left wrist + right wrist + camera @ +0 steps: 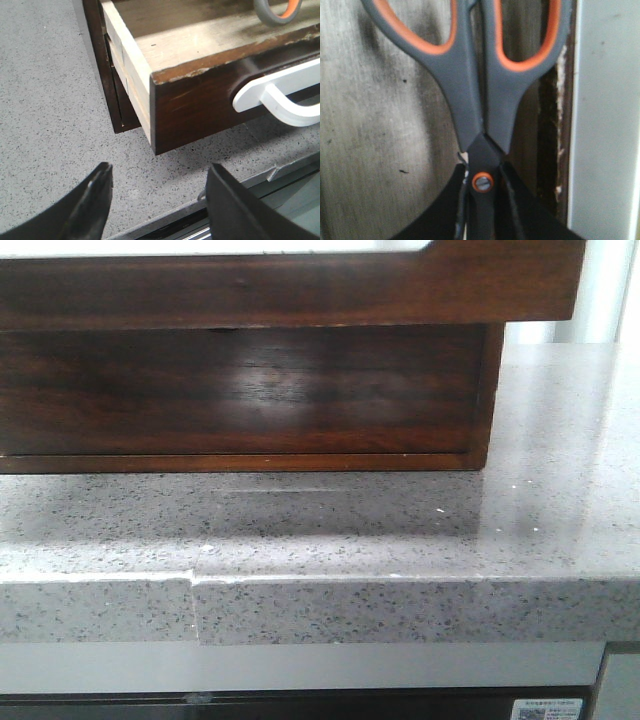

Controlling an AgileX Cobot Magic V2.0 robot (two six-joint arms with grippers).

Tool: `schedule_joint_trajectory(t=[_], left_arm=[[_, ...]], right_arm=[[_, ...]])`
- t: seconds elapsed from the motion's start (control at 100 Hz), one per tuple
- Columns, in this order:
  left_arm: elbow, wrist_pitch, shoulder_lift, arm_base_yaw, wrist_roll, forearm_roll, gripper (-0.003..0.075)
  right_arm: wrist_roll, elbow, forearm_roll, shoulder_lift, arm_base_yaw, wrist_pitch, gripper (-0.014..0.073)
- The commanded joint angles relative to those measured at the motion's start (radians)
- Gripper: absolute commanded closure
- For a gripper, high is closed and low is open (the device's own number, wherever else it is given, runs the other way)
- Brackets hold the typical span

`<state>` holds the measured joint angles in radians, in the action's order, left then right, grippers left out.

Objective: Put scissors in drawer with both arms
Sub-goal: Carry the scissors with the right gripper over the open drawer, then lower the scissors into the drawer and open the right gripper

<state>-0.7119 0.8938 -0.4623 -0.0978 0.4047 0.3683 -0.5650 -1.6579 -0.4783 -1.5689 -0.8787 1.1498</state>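
The grey-and-orange-handled scissors (480,90) are held clamped at the pivot between the right gripper's (481,200) black fingers, above the pale worn floor of the open dark reddish-brown glossy wood drawer (200,107). The left gripper (160,200) is seen spread apart and empty over the speckled grey stone counter (45,125), near the drawer's front corner (beside its white handle (280,97)). If released too close to the drawer's front wall, the scissors could be caught on its edge

Matte black, straight, tapering fingers (90,205) on both grippers; nothing else visible.
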Motion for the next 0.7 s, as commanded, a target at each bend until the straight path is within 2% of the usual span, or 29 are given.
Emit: schedule_joint_trajectory(t=[0.0,0.03,0.04,0.13,0.28,0.35,0.56,0.69], left_arm=[[-0.024,-0.072,-0.007,-0.006,-0.01,0.025,0.0332],[-0.024,-0.072,-0.007,-0.006,-0.01,0.025,0.0332],[-0.024,-0.072,-0.007,-0.006,-0.01,0.025,0.0332],[-0.024,-0.073,-0.007,-0.006,-0.008,0.025,0.0332],[-0.024,-0.073,-0.007,-0.006,-0.008,0.021,0.0332],[-0.024,-0.073,-0.007,-0.006,-0.008,0.021,0.0332],[-0.024,-0.073,-0.007,-0.006,-0.008,0.017,0.0332],[-0.024,-0.073,-0.007,-0.006,-0.008,0.015,0.0332]], right_arm=[[0.007,-0.029,-0.054,0.039,-0.002,-0.031,0.0601],[0.007,-0.029,-0.054,0.039,-0.002,-0.03,0.0601],[0.007,-0.029,-0.054,0.039,0.062,-0.027,0.0601],[0.007,-0.029,-0.054,0.039,0.062,-0.017,0.0566],[0.007,-0.029,-0.054,0.039,0.062,-0.016,0.0376],[0.016,-0.034,-0.054,0.039,0.062,-0.019,0.0327],[0.025,-0.047,-0.052,0.062,0.062,-0.019,0.0331],[0.062,-0.049,-0.002,0.116,0.062,-0.019,0.0331]])
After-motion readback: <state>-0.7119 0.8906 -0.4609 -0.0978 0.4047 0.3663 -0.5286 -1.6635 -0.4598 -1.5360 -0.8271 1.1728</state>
